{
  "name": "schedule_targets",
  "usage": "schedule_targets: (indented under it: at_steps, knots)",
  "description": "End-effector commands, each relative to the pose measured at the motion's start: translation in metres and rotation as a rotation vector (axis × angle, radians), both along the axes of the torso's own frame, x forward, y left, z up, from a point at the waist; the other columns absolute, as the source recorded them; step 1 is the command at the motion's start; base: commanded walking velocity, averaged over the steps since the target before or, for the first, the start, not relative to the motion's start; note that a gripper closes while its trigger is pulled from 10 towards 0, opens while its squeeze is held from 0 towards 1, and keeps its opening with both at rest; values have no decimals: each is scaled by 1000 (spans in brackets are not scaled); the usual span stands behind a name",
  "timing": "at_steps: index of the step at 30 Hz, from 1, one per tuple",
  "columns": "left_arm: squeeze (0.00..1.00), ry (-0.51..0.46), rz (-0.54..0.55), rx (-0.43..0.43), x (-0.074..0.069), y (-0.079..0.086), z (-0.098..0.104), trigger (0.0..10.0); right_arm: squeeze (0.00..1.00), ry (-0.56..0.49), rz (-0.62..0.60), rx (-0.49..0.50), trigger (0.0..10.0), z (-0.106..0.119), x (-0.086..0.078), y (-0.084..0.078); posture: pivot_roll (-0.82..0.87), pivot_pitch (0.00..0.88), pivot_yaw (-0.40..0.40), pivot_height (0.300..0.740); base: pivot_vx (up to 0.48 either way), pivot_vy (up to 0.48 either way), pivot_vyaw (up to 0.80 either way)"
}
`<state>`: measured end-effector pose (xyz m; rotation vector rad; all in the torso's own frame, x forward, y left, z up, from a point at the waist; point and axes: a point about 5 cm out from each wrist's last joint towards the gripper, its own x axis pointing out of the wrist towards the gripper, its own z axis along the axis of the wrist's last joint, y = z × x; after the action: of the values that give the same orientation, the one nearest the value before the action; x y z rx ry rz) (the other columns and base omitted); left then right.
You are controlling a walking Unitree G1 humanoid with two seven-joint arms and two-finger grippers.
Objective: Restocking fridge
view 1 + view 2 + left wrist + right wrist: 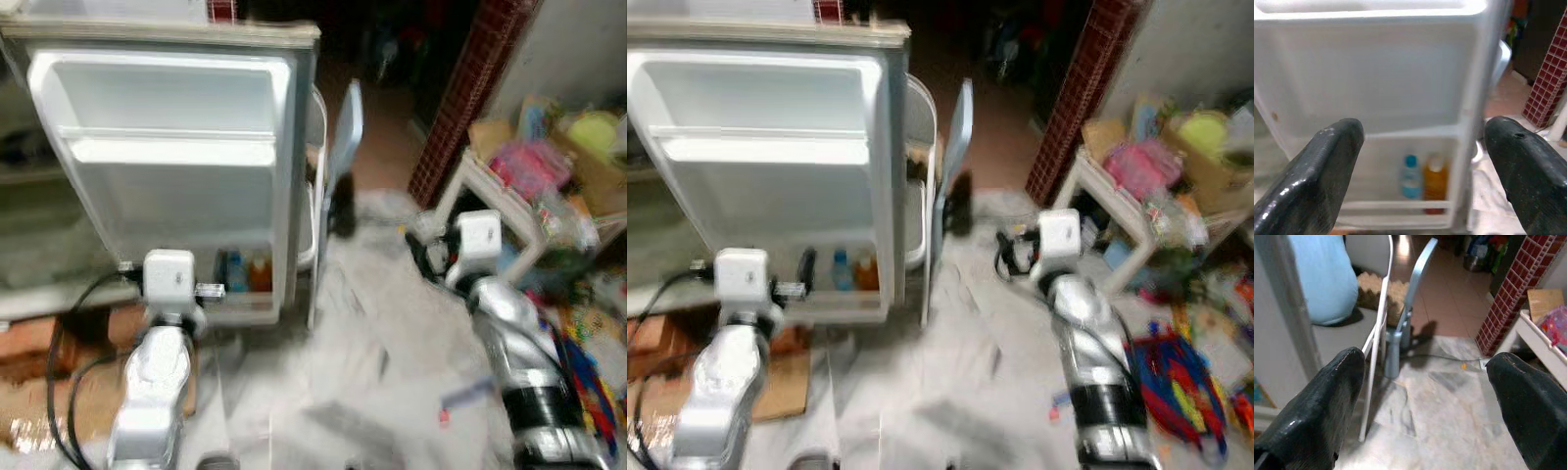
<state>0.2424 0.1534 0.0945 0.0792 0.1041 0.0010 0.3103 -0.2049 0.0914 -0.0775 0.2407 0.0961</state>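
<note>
Fridge door (167,176): you see it swung open across the upper left of the left eye frame, its white inner side facing you, with a shelf bar across the upper part.
Bottles: a blue-capped bottle (1411,177) and an orange bottle (1435,183) stand side by side, just touching, in the door's lowest shelf; your left wrist view shows them clearly, while the eye views give only small blurred shapes there.
Left gripper (1420,171): released, its two black fingers (1317,181) spread wide and holding nothing, aimed at the lower door shelf.
Right gripper (1425,406): also spread wide and empty, over the marble floor (1449,406) right of the fridge.
Chair: your right wrist view shows a white folding chair (1378,333) with a pale blue cushion (1322,279) beside the fridge; the eye views show it blurred.
Clutter: a white table (509,211) piled with bright packets sits in the upper right of the left eye frame.
Cardboard (39,392): it lies on the floor at lower left.
</note>
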Motion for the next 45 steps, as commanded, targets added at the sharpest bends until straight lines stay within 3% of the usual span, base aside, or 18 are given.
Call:
schedule_targets:
  at_steps: [1, 11, 19, 26, 45]
  knots:
    - [0, 13, 48, 38, 1, 11, -1, 10000, 0, -80, 49, 16, 10000, 17, 13, 18, 32, 0, -44, 740, 0, -454, 800]
    - [0, 28, 88, 43, 0, 16, -3, 10000, 0, -110, 48, 35, 10000, 22, 17, 26, 32, 0, -47, 740, 0, -435, 799]
    - [0, 8, 137, 5, 2, 19, -1, 10000, 0, -117, 25, 30, 10000, 18, 16, 22, 27, 0, -49, 740, 282, 0, 708]
    - [0, 7, 129, -5, 2, 19, -1, 10000, 0, -119, 5, 50, 10000, 16, 15, 24, 28, 0, -47, 740, 0, 0, 0]
    - [0, 7, 129, -2, 3, 19, -1, 10000, 0, -155, -38, 37, 10000, 20, 19, 24, 34, 0, -48, 740, 376, 0, 0]
